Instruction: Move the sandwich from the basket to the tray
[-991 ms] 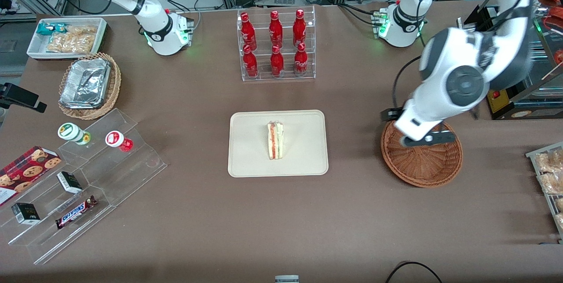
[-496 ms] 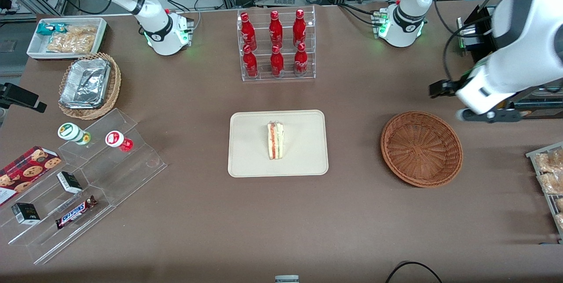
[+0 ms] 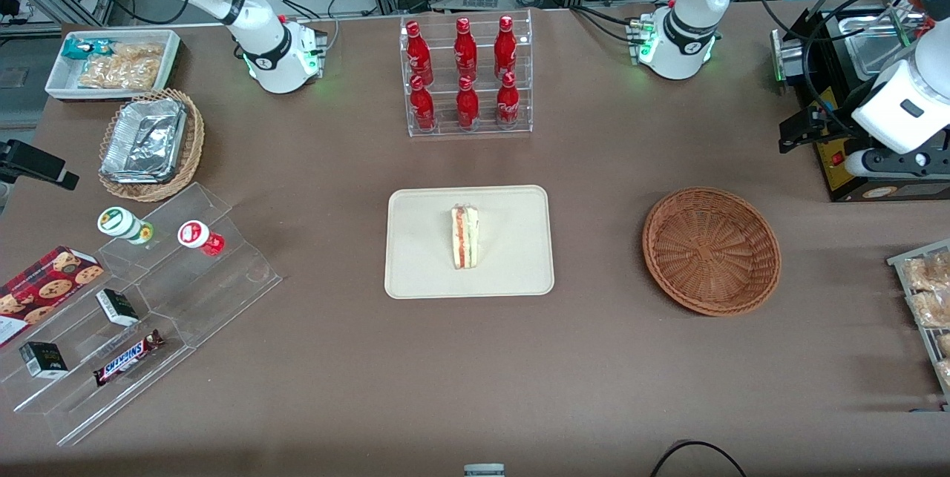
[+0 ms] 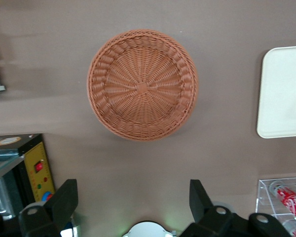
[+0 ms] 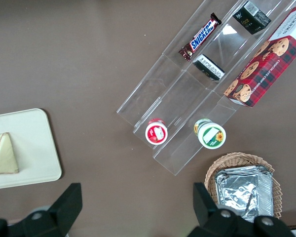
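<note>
With the sandwich point(image 3: 465, 237) lying on the tray point(image 3: 415, 269), the basket point(image 3: 711, 251) bare, and the released hand point(image 4: 133, 202) held high near the working arm's end of the surface, little can go wrong unless the arm swings low and clips the basket.

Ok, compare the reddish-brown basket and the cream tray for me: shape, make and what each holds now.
The basket is round, the tray rectangular with rounded corners. The basket is reddish-brown woven wicker, the tray smooth cream-beige. The basket holds nothing, while the tray carries the sandwich near its middle. Both sit flat on the brown table, the basket toward the working arm's end. The gripper hangs open high above the table, nearer the arm bases than the basket.
</note>
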